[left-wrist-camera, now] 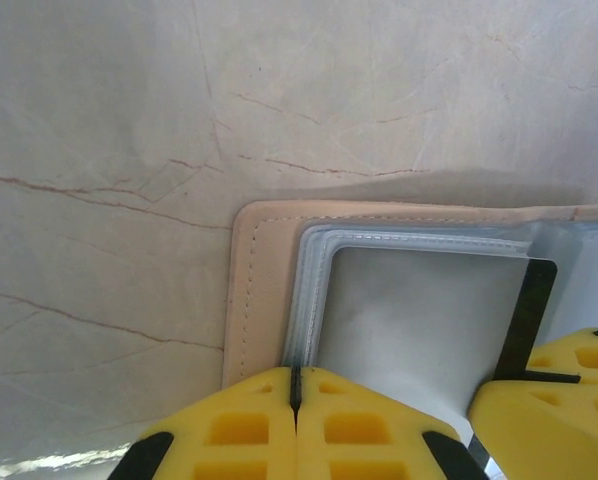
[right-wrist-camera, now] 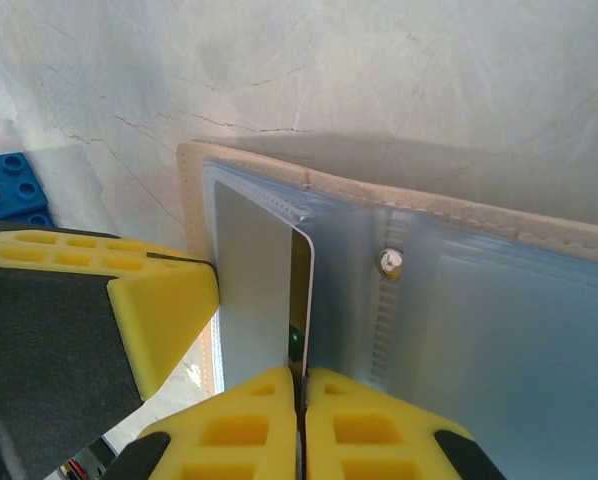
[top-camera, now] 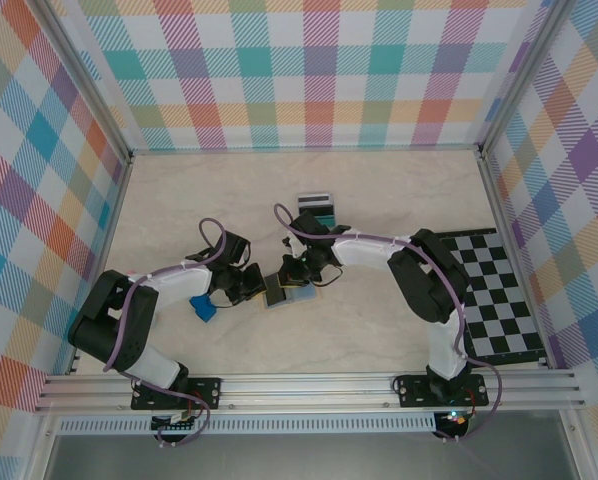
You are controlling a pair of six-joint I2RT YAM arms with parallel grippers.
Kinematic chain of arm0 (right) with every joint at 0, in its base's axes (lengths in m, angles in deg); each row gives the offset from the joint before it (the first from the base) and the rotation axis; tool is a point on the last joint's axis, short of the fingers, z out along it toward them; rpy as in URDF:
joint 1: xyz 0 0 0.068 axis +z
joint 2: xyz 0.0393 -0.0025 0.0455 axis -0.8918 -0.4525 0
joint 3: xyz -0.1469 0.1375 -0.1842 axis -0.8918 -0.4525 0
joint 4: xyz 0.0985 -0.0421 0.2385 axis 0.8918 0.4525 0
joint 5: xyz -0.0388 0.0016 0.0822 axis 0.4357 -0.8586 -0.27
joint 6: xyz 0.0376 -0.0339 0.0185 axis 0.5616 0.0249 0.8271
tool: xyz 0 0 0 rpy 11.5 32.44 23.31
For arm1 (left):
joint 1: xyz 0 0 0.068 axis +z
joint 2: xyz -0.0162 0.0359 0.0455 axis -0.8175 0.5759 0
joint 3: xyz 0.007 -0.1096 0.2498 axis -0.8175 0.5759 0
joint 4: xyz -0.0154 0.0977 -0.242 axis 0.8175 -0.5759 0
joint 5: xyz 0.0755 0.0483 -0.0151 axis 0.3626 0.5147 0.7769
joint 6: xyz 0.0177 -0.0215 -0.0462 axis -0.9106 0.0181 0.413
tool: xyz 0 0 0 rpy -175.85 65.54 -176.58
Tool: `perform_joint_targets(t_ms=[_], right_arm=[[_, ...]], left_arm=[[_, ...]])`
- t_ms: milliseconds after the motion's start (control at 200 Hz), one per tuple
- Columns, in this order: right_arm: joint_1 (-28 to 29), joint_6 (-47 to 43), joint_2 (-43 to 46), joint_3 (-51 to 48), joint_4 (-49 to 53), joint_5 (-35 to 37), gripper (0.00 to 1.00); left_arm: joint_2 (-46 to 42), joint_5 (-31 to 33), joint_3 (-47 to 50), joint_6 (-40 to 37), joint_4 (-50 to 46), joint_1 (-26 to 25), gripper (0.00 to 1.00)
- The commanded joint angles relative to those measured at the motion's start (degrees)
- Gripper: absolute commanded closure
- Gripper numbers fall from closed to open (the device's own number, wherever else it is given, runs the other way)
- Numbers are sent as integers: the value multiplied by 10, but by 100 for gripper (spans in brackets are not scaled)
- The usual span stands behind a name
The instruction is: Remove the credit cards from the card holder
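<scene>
The left pincer (left-wrist-camera: 295, 395) is pressing its 2 yellow fingers together on the left edge of the card holder (left-wrist-camera: 254, 290), where we are seeing the clear sleeve running into the seam between them. The right pincer (right-wrist-camera: 299, 400) is clamping flat on 1 silver card (right-wrist-camera: 254, 280), which is standing up out of the holder's blue-grey inside. Both pincers are meeting over the holder, which is lying open on the table (top-camera: 379, 190), tan rim showing. Beyond the holder, toward the far wall, loose cards (top-camera: 316, 207) are lying in 1 small pile; we cannot count them. We are counting 1 blue block (top-camera: 203, 307) left of the holder and 1 checkered mat (top-camera: 499, 300) well to its right.
</scene>
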Motion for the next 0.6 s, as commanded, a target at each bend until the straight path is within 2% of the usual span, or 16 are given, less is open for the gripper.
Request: perform_joint_targets(t_ms=[0,595], right_arm=[[0,-10,21,-17,22,15,92],[-16,4,26,-46,-6,-20,88]], left_arm=[[23,43,6,-12,-56,7,96],[35,33,-2,-14,-55,8,96]])
